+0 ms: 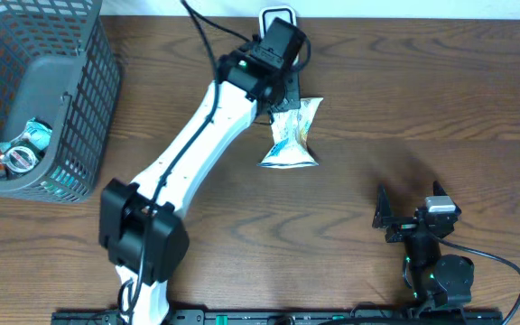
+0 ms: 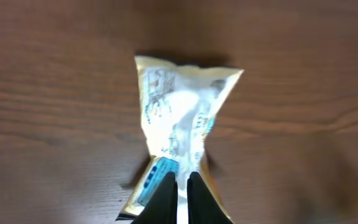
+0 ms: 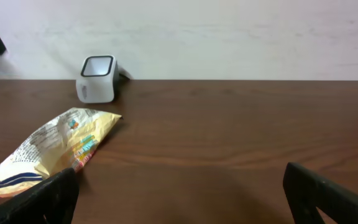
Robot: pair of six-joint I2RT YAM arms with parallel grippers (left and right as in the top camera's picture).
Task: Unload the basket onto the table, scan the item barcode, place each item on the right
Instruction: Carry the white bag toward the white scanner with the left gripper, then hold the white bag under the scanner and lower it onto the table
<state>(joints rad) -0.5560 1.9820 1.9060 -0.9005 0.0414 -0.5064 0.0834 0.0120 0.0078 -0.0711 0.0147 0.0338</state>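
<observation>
Op1: Black fingers [image 2: 168, 190] of the left gripper [image 2: 182, 177] sit closest to the wrist lens, nearly together, with a thin strip of white film visible through the gap.

Op2: Confirmed. They are closed on nothing, in the air above the snack packet [image 2: 185, 106]. Its far end fans out flat beyond the tips; a blue patch shows just beside the left finger.

Op1: Overhead: the left gripper [image 1: 283, 97] covers the packet's end that is nearer the barcode scanner [image 1: 276, 20]. The snack packet [image 1: 292, 137] stretches away from it toward the table's front edge. The packet lies on the wood.

Op2: Right gripper [image 3: 182, 199]: released, fingers spread wide, nothing between them. It is well apart from the packet, well above the table and facing the scanner [image 3: 97, 79].

Op1: Surface: dark brown wood-grain table [image 1: 441, 108]. A grey mesh basket [image 1: 79, 81] stands at the left corner, with a few small wrapped items [image 1: 12, 155] inside.

Op2: Room: a pale plain wall [image 3: 241, 31] directly behind the table edge.
</observation>
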